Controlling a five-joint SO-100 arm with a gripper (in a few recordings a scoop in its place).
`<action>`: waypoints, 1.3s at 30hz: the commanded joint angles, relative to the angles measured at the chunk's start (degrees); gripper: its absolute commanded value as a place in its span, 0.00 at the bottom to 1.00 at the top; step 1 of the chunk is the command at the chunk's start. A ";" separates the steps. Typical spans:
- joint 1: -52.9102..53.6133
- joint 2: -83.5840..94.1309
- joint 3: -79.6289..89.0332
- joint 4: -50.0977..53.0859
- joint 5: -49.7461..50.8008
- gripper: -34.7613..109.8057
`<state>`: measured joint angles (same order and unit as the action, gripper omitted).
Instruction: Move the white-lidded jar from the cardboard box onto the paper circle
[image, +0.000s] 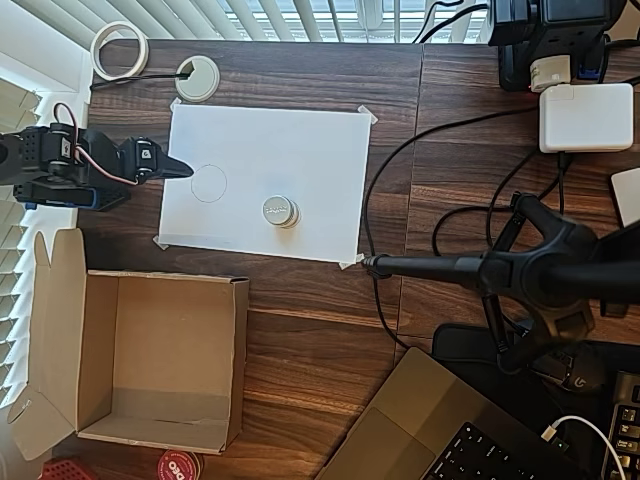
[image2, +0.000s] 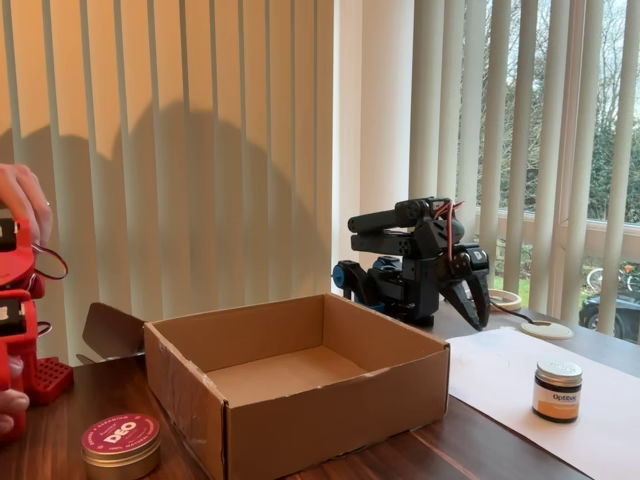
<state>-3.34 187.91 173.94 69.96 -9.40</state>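
Overhead view first: the dark wood-grain table (image: 330, 330) carries everything, and at its seven o'clock corner sits the large plain brown corrugated cardboard box (image: 150, 360), flaps open and its floor bare, which the fixed view (image2: 290, 385) confirms. Above it, toward one o'clock, lies the white taped sheet of paper (image: 290, 160). At nine o'clock of that sheet the black robot arm (image: 70, 165) is folded low, its gripper (image: 178, 168) reaching to the paper's edge with the fingers drawn together on nothing, seen hanging tip-down in the fixed view (image2: 478, 300). The small round jar with the flat whitish-grey lid (image: 281, 211) stands upright on the sheet near its six o'clock edge, well apart from the gripper; the fixed view shows its dark glass body and orange label (image2: 557, 390). The thin pencilled circle (image: 209, 184) lies at ten o'clock of the jar, near but not under it.
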 joint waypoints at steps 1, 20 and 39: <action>-0.44 4.22 -1.14 3.34 1.05 0.24; 0.09 7.73 -0.79 6.06 0.44 0.26; 0.53 7.73 -0.79 6.06 0.88 0.24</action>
<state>-1.93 192.13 173.94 74.27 -7.82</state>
